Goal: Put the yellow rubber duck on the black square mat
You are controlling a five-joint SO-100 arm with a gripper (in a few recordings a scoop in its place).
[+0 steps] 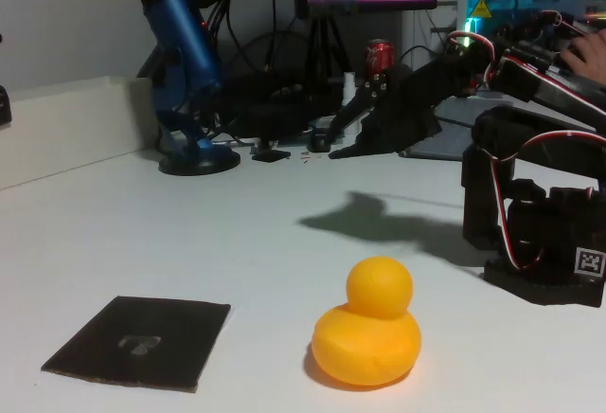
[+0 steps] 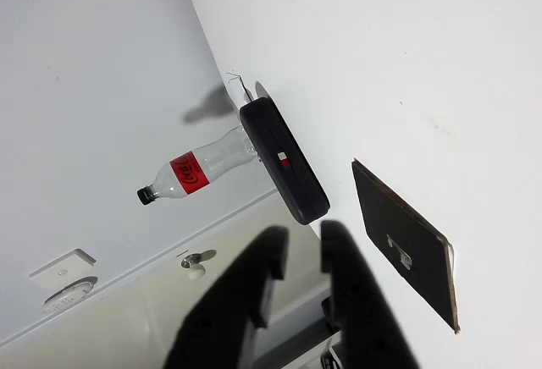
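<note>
The yellow rubber duck [image 1: 369,337] sits upright on the white table near the front, facing away from the fixed view. To its left, a short gap away, the black square mat [image 1: 137,342] lies flat with a pale mark at its centre. My gripper [image 1: 329,146] hangs above the table far behind the duck, stretched out to the left from the black arm, with nothing between its fingers. In the wrist view the gripper [image 2: 301,238] shows a small gap between its dark fingers, and the mat [image 2: 406,250] lies to their right.
The arm's base [image 1: 540,242] stands at the right. A blue microphone [image 1: 185,62], a red can [image 1: 379,53] and cables crowd the back edge. In the wrist view a black case [image 2: 284,162] lies and a plastic bottle [image 2: 190,170] stands by the wall.
</note>
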